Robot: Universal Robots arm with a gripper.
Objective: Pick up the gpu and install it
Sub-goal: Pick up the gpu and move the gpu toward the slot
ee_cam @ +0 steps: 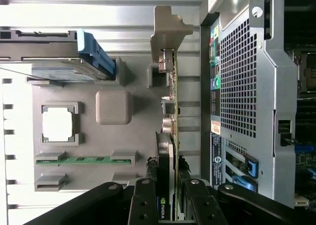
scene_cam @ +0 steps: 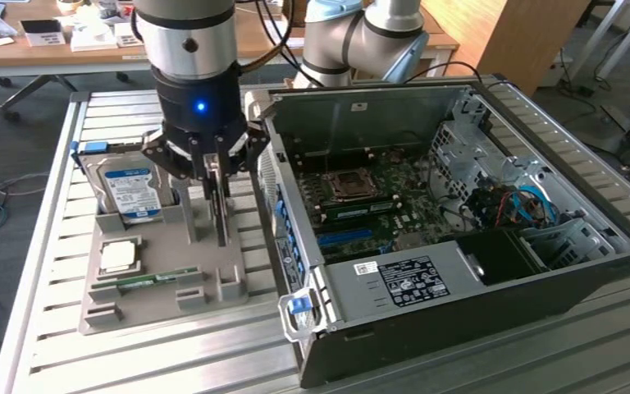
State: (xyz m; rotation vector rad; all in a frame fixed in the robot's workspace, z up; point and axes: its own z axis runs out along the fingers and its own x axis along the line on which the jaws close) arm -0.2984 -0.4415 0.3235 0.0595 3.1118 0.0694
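The gpu is held on edge above the grey holder tray, a thin green card with a black cooler. Its silver end bracket points away from the wrist camera. My gripper is directly above it, fingers down either side of the card. In the wrist view the gpu runs between the two black fingers, which press its faces; the gripper is shut on the card's near end. The card is lifted clear of its slot.
The open computer case lies on the exterior view's right, motherboard exposed. The tray holds a hard drive, a processor and a memory stick. All sits on a slatted metal table.
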